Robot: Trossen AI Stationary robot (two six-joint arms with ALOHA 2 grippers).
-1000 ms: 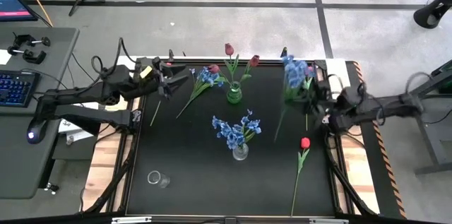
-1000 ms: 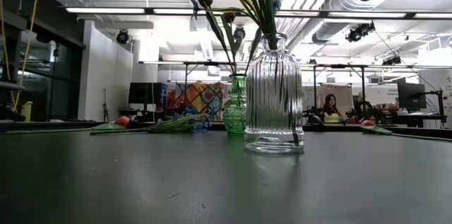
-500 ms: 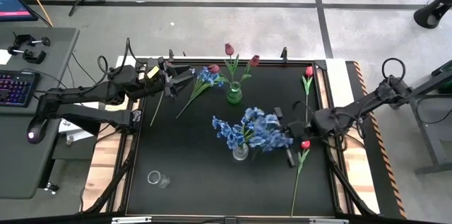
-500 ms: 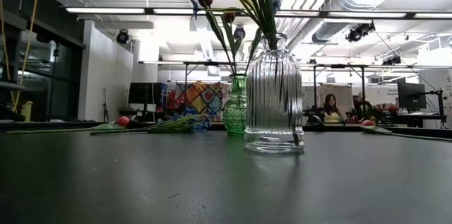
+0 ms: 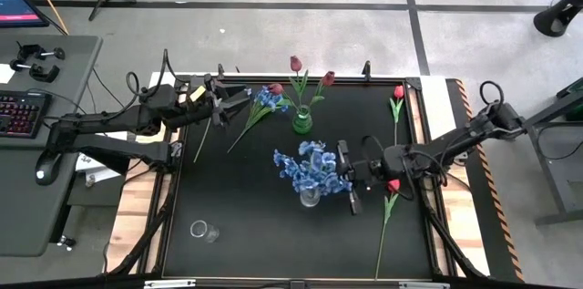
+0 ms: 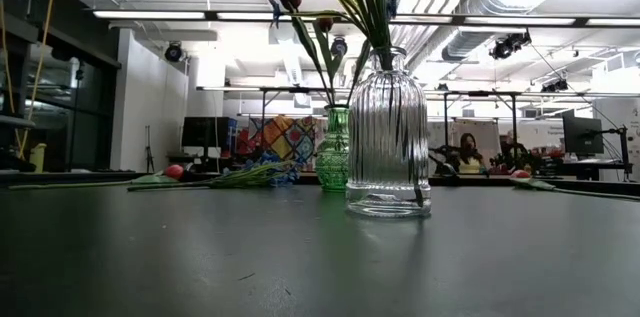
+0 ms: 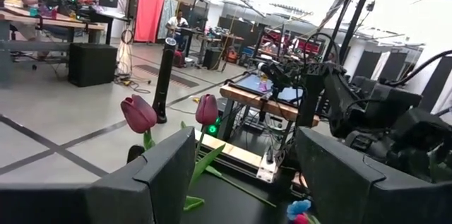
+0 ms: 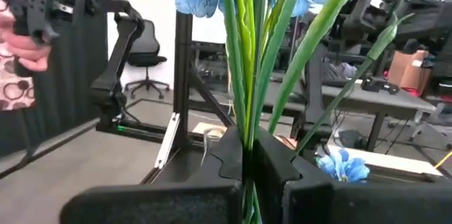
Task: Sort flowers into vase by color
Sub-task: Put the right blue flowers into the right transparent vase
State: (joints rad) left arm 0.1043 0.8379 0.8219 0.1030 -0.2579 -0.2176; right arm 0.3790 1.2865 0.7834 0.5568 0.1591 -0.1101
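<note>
Your right gripper [image 5: 344, 176] is clamped on a blue flower stem [image 8: 244, 61], with the blossoms just ahead of its fingers and directly over the clear vase [image 5: 310, 196] at table centre. That vase already holds blue flowers [image 5: 293, 167]; judge this insertion as under way, not finished.

Your left gripper [image 5: 219, 105] hovers at the table's far left edge with its fingers [image 7: 166, 174] spread wide and nothing between them. Just beyond it lie a loose blue flower [image 5: 264, 99] and a red tulip [image 5: 276, 89].

The green vase [image 5: 301, 122] holds three dark tulips [image 5: 295, 64].

Still to sort: the two stems near your left gripper, a red tulip [image 5: 393, 185] just behind your right gripper, and another tulip [image 5: 397, 93] farther back. A small glass [image 5: 200, 231] stands empty.
</note>
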